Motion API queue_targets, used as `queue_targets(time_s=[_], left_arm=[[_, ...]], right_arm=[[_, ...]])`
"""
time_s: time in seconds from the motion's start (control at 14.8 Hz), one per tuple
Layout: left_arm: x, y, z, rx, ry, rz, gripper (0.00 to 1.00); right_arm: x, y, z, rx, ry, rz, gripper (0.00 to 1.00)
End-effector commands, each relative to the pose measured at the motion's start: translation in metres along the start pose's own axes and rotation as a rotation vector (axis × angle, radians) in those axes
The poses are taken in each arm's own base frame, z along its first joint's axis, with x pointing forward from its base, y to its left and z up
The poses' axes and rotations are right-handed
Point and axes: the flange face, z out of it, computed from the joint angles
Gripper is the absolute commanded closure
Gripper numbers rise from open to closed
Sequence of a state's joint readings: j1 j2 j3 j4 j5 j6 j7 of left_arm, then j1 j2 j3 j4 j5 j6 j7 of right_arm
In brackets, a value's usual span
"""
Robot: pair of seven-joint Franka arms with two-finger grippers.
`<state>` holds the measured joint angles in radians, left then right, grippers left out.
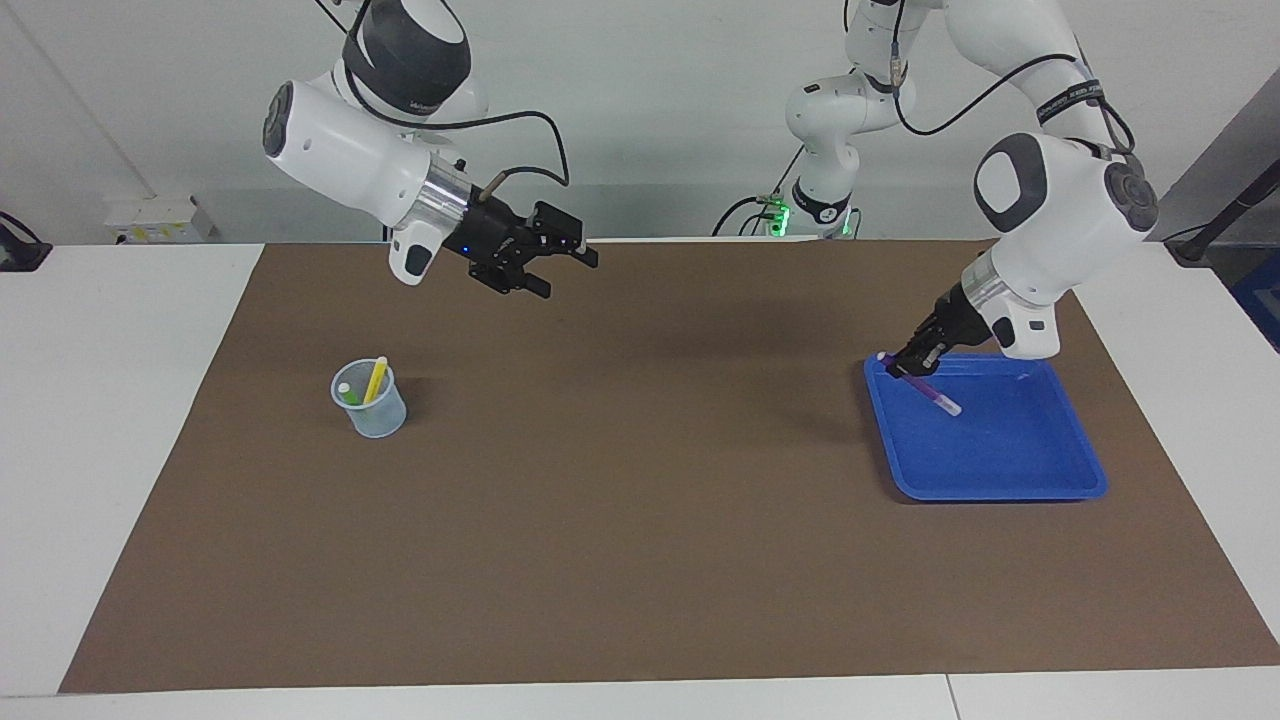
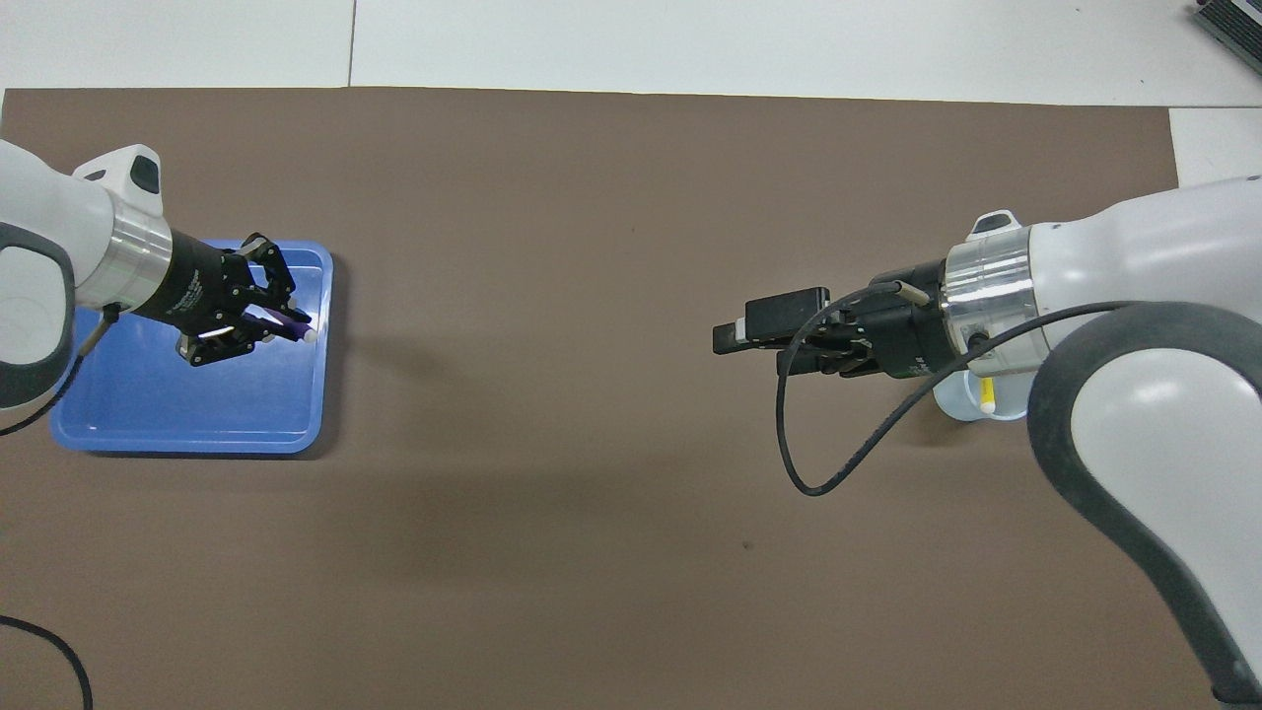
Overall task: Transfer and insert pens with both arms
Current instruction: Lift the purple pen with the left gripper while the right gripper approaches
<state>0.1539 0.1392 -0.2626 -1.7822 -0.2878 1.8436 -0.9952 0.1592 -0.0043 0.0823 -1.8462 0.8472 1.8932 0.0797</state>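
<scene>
Your left gripper (image 1: pixel 912 368) is clamped on the purple pen (image 1: pixel 925 393) and holds it in the air, tilted, over the blue tray (image 1: pixel 1010 470) — above the tray's side nearest the table's middle, about halfway along it. In the overhead view that pen (image 2: pixel 286 329) pokes out toward 3 o'clock. Your right gripper (image 1: pixel 570 260) hangs over bare brown mat (image 1: pixel 640 560), fingers apart and holding nothing. The clear cup (image 1: pixel 372 404) stands on the tabletop at about 7 o'clock from it in the facing view — the yellow pen (image 1: pixel 375 379) and green pen (image 1: pixel 350 396) stand inside.
</scene>
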Motion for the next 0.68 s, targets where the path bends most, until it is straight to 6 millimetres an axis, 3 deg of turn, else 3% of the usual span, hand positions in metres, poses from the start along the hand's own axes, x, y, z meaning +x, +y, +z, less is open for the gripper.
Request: queue_targets(time_s=[0.0,0.41,0.61], left_arm=[[-0.016,0.011,-0.006,-0.059,-0.007,-0.228,1.00],[-0.045,0.034,-0.003,-0.145,-0.021,-0.586,1.00],[-0.071,0.046,0.003,-0.159,-0.025,-0.619,1.00]], right_arm=[[-0.006,-0.010,0.012,0.046,0.026,0.029,0.03],[-0.010,-0.022,0.029,0.083,0.055,0.036,0.04],[-0.009,-0.023,0.029,0.086,0.068,0.035,0.05]])
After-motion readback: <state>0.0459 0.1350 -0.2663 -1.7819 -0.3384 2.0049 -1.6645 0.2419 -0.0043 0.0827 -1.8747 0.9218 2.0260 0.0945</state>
